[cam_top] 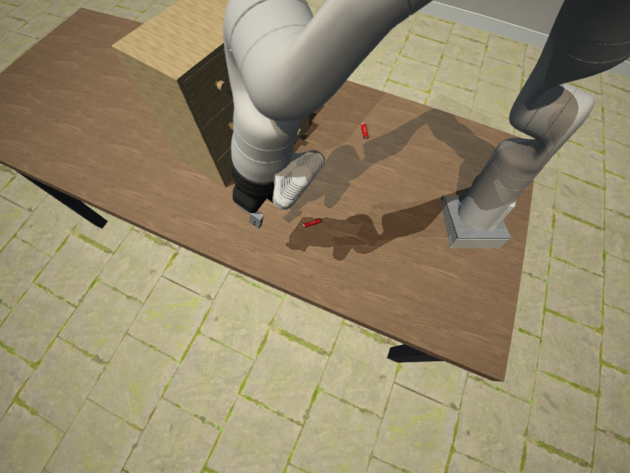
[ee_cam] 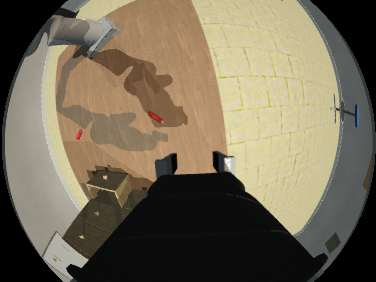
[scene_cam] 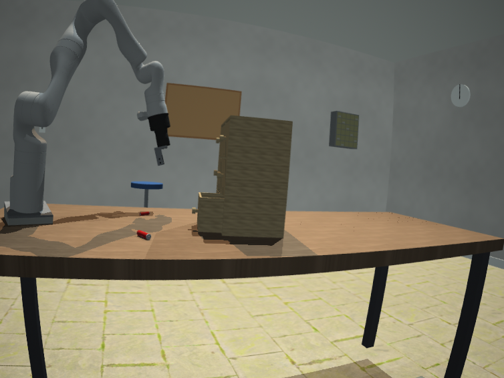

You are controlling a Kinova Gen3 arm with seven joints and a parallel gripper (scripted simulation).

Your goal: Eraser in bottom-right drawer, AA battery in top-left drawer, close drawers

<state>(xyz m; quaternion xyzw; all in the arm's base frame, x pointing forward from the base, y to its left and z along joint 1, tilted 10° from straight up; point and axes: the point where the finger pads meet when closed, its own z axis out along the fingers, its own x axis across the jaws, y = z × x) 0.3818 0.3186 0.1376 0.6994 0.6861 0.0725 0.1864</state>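
And here I hover, hand (cam_top: pixel 256 220) (scene_cam: pixel 160 163) (ee_cam: pixel 194 159) spread wide around nothing, away from the bottom drawer (cam_top: pixel 304 124) (scene_cam: pixel 210 215) (ee_cam: pixel 107 180) left out probably for the eraser I can't see, a red cylinder (cam_top: pixel 312 222) (scene_cam: pixel 144 213) (ee_cam: pixel 155 117) and its twin (cam_top: pixel 364 130) (scene_cam: pixel 143 234) (ee_cam: pixel 79 135), either possibly my battery, lying tabled.

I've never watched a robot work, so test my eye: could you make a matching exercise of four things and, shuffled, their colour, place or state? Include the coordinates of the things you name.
Things
1. Gripper (cam_top: pixel 261 216) (scene_cam: pixel 160 163) (ee_cam: pixel 194 159)
2. Bottom right drawer (cam_top: pixel 304 125) (scene_cam: pixel 210 213) (ee_cam: pixel 114 181)
3. Stool seat (scene_cam: pixel 146 185) (ee_cam: pixel 357 115)
4. Both red cylinders (cam_top: pixel 311 222) (cam_top: pixel 364 129) (scene_cam: pixel 143 234) (scene_cam: pixel 144 213) (ee_cam: pixel 155 117) (ee_cam: pixel 79 135)

Descriptions
A. Lying on the tabletop
B. Blue
C. Open, above the table
D. Sticking out of the chest (cam_top: pixel 162 38) (scene_cam: pixel 256 179) (ee_cam: pixel 85 227)

Right pairs: 1-C, 2-D, 3-B, 4-A
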